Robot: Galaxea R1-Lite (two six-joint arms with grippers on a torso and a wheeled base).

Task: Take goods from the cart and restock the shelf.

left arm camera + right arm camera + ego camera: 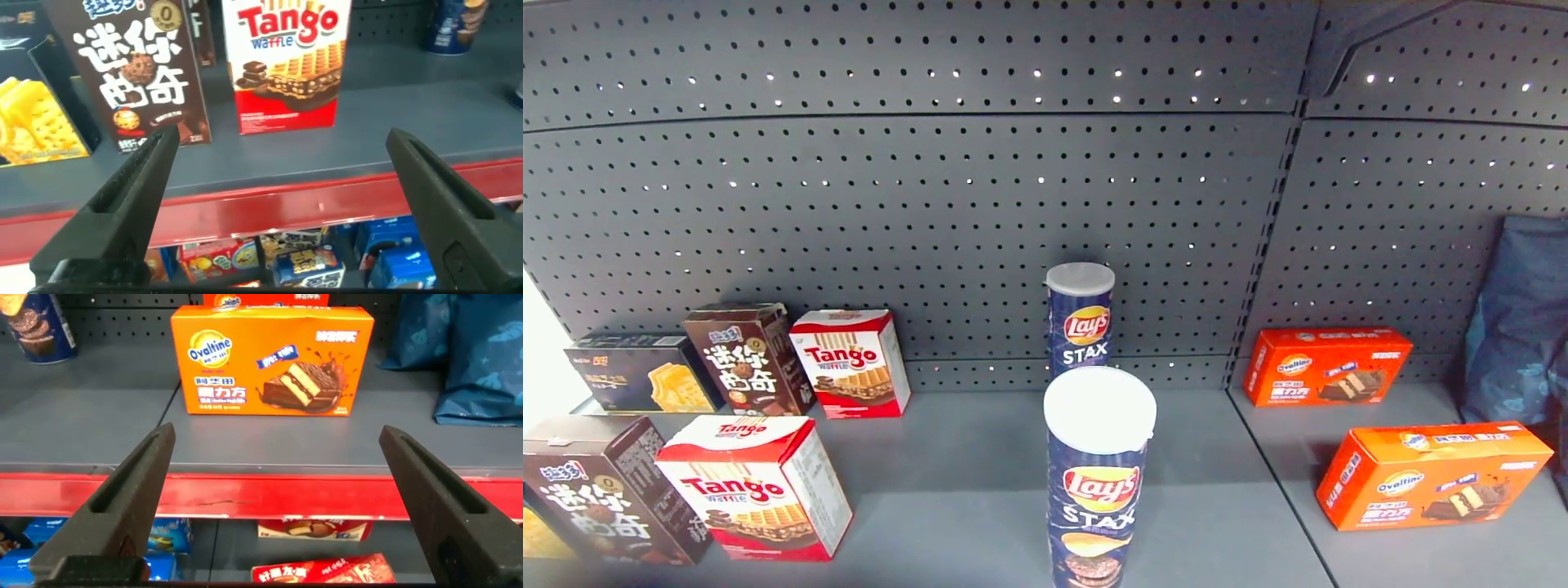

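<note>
Two dark blue chip cans stand in line on the grey shelf (964, 457): one at the front (1098, 478), one at the back (1081, 318). Red-and-white wafer boxes (756, 486) and brown cookie boxes (605, 490) fill the left side. Orange chocolate boxes (1429, 474) lie on the right section. My left gripper (282, 163) hangs open in front of the shelf's red edge (270, 204), facing a wafer box (286, 61) and a cookie box (135, 69). My right gripper (278, 457) is open too, facing an orange box (274, 359) over the red edge (270, 494).
A dark pegboard wall (931, 204) backs the shelf. Blue bags (1523, 327) lean at the far right. A yellow-printed cracker box (645, 371) sits at the back left. Lower shelves hold more packaged goods (302, 257). Free shelf floor lies between the cans and the boxes.
</note>
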